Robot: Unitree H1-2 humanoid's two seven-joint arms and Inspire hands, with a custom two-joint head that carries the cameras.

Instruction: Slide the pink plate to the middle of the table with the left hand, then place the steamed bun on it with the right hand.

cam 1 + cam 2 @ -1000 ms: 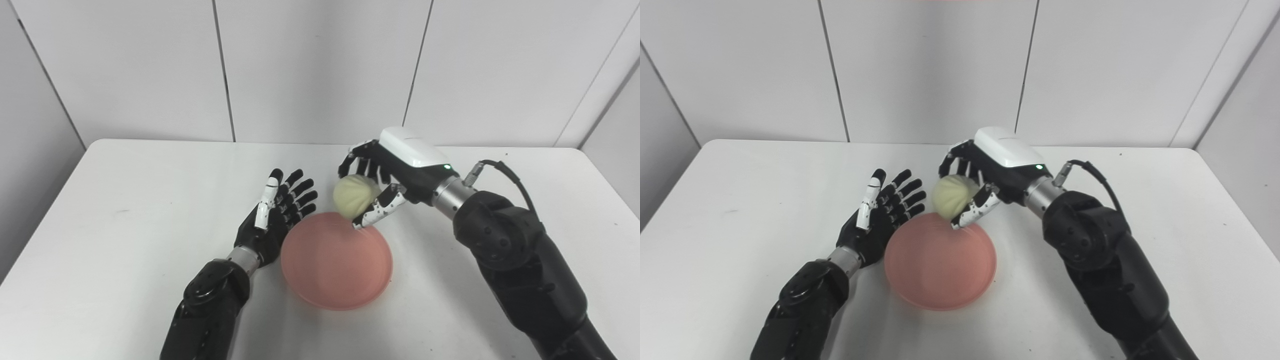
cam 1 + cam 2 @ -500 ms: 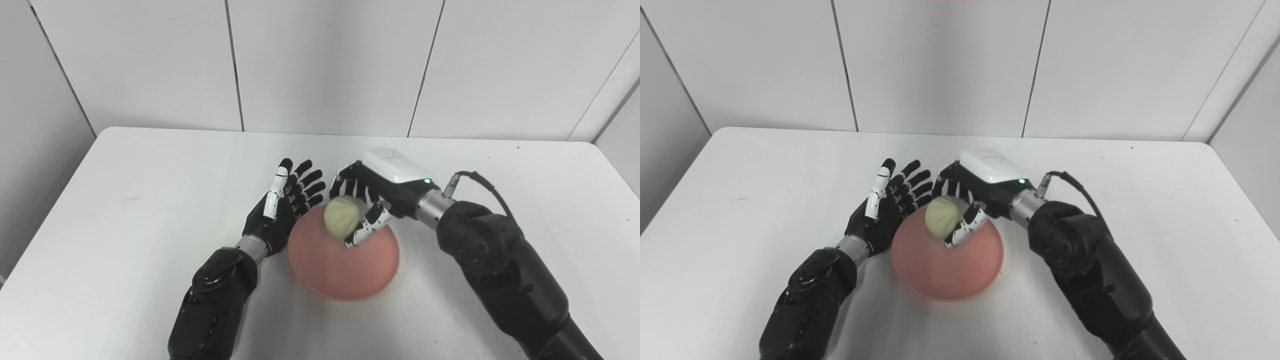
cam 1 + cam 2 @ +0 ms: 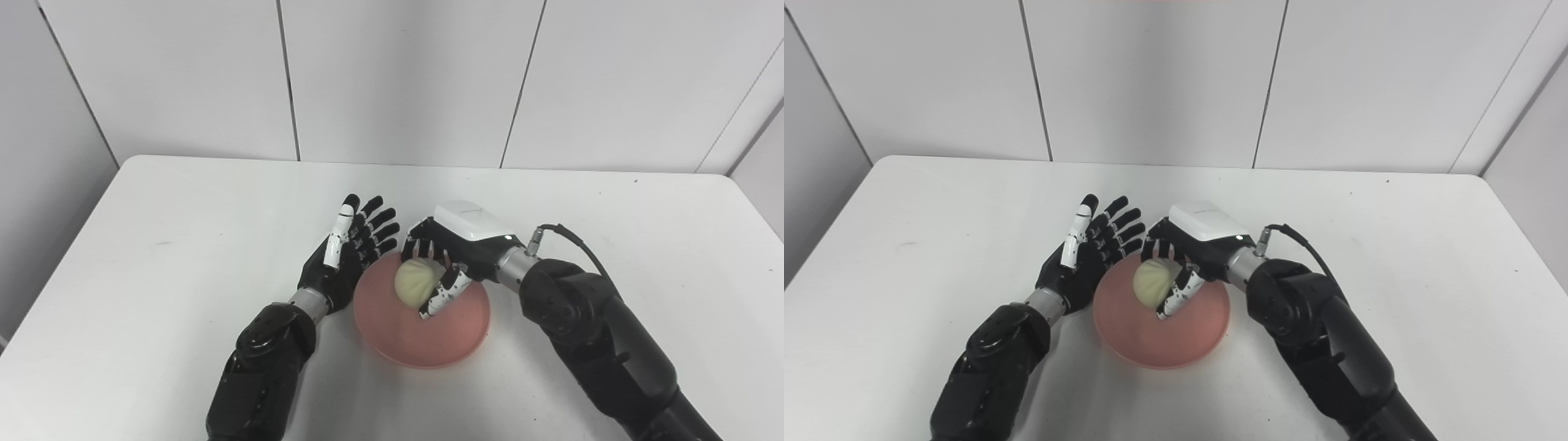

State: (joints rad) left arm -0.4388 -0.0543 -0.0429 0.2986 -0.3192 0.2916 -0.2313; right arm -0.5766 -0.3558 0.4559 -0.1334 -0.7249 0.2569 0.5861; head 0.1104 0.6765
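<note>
The pink plate (image 3: 456, 334) lies near the middle of the white table. Over its far half my right hand (image 3: 453, 257) is shut on the pale steamed bun (image 3: 415, 288), fingers behind it and thumb in front. The bun sits low over the plate; whether it touches the plate I cannot tell. My left hand (image 3: 349, 254) stands open, fingers spread and pointing away, right against the plate's left rim. In the right eye view the bun (image 3: 1151, 286) sits over the plate (image 3: 1194, 340) the same way.
The white table (image 3: 153, 245) runs to a grey panelled wall behind. Its left edge and right edge are both in view, and nothing else stands on it.
My right hand has come down and toward me with the bun, from above the plate's far rim to low over the plate. The camera tilted early on. The left hand stayed.
</note>
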